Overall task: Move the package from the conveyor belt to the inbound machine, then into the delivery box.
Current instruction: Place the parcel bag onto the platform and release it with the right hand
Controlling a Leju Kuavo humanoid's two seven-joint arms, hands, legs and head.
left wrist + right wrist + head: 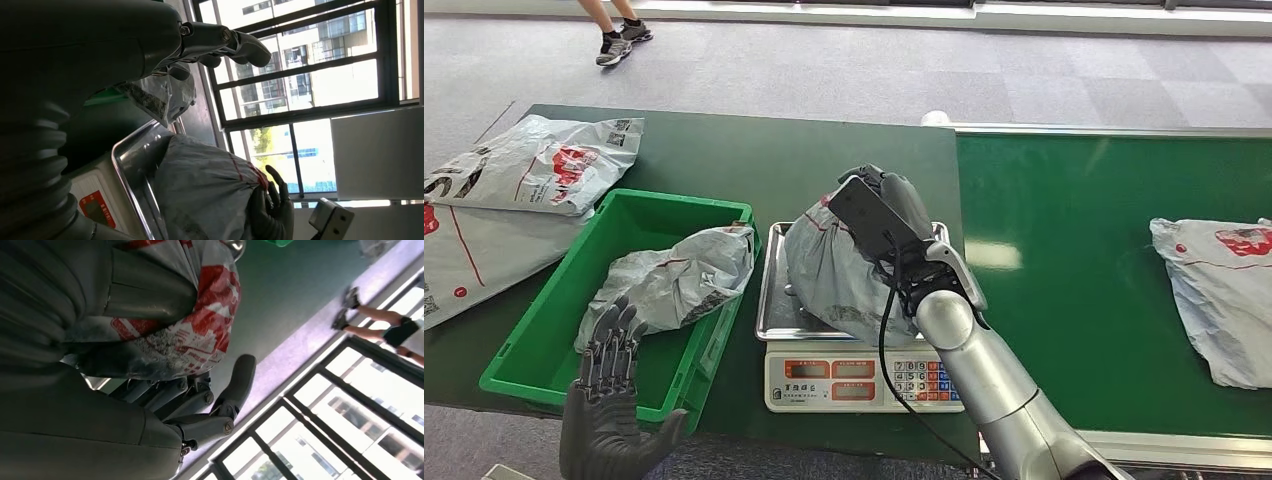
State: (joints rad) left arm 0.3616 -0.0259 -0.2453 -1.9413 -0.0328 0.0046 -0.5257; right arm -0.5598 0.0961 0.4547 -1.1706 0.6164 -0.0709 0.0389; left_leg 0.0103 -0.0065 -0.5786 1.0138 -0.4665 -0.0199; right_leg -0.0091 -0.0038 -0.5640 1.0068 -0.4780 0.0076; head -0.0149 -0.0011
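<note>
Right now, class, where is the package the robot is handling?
In the head view, the package sits mid-table on the scale's steel tray, right of the green bin, with the right hand on it.

Scale [854,375] sits at the table's [724,150] near edge, a package [834,270] on its tray, the right robot hand [894,215] on top of that package. Just left of the scale, a bin [539,350] with another package [679,280] inside. Two more bags [534,165] lie at the table's far left corner. Right of the table runs the conveyor belt [1064,250], a bag [1219,290] on its right end. Left robot hand [609,410] hangs before the bin's near edge.
</note>
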